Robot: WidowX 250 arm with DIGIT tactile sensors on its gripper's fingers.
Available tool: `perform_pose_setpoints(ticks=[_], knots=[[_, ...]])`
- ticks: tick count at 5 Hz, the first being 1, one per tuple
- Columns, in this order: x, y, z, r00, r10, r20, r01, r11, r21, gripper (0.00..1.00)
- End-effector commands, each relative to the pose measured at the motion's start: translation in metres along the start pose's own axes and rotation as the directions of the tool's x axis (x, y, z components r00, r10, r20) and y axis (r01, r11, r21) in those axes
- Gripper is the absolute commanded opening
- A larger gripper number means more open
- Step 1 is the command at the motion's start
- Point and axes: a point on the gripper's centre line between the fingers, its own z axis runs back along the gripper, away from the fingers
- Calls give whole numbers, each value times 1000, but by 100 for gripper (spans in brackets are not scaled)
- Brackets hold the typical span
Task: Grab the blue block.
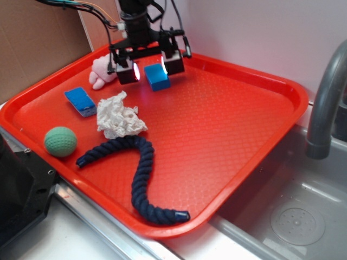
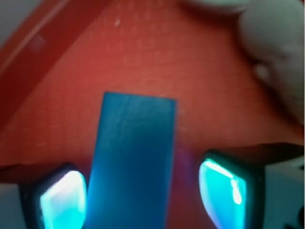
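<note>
The blue block (image 1: 157,76) sits at the back of the red tray (image 1: 244,157), between the two fingers of my gripper (image 1: 150,69). In the wrist view the blue block (image 2: 131,162) fills the middle, long side running away from the camera. My gripper (image 2: 143,196) is open around it. The left pad (image 2: 64,202) is at or almost at the block's left face. The right pad (image 2: 224,191) stands apart from the block, with a strip of red tray showing between them. The block rests on the tray.
A pink plush toy (image 1: 102,71) lies just left of the gripper. A flat blue pad (image 1: 81,102), crumpled white paper (image 1: 118,115), a green ball (image 1: 60,141) and a dark blue rope (image 1: 138,168) lie nearer the front. A grey faucet (image 1: 325,108) and sink stand right of the tray.
</note>
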Motion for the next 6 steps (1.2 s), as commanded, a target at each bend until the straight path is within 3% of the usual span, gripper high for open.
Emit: perform_pose_setpoints(ticks=[1, 2, 3, 4, 5, 6], knots=[[10, 4, 15, 1000, -27, 10, 27, 1000, 7, 0], [9, 17, 56, 986, -165, -1, 165, 986, 7, 0], [0, 34, 108, 937, -347, -27, 348, 938, 1, 0], [-16, 36, 136, 872, -488, -42, 488, 873, 4, 0], [-45, 26, 157, 724, -689, -27, 689, 725, -10, 0], [-73, 8, 168, 644, -765, -13, 765, 644, -4, 0]])
